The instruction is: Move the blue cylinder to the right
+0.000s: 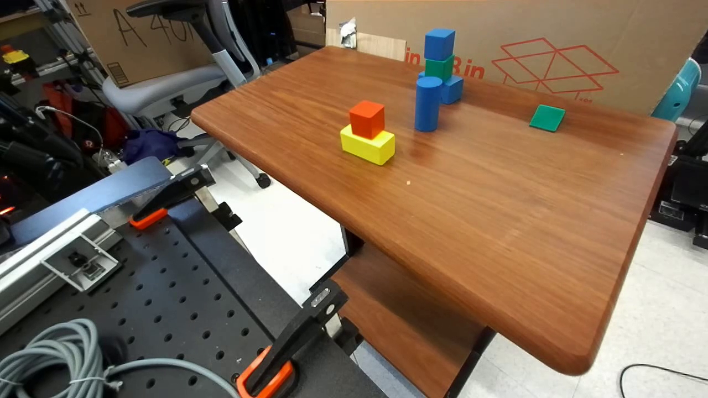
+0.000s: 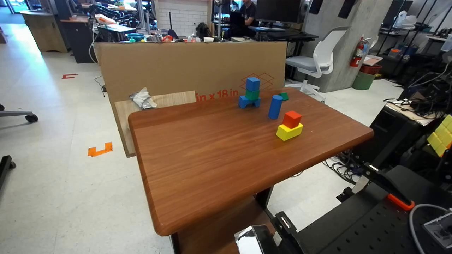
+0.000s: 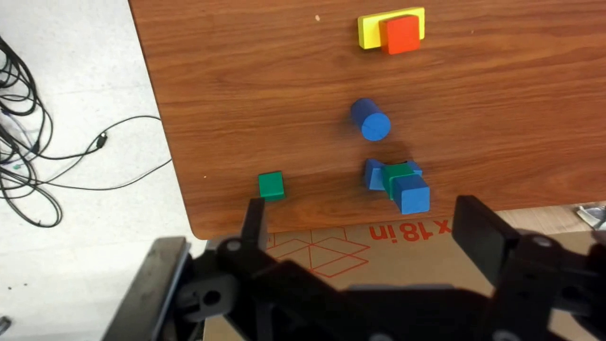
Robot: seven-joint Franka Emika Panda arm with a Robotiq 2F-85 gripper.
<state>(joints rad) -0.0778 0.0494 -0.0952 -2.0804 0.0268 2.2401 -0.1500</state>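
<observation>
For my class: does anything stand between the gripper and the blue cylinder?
Yes: in the wrist view, a blue cube stacked on a green block on a blue arch block appears between the gripper and the blue cylinder. A low approach might hit that stack; from above, nothing visible blocks the cylinder.

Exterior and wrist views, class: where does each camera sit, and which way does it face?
In an exterior view: high, perforated board lower left, facing across the table; no arm shows.
In an exterior view: high, perforated board lower right, facing cardboard beyond the table; no arm.
Wrist view: above the table, facing down; open gripper at bottom.
Exterior views share the blue cylinder.
</observation>
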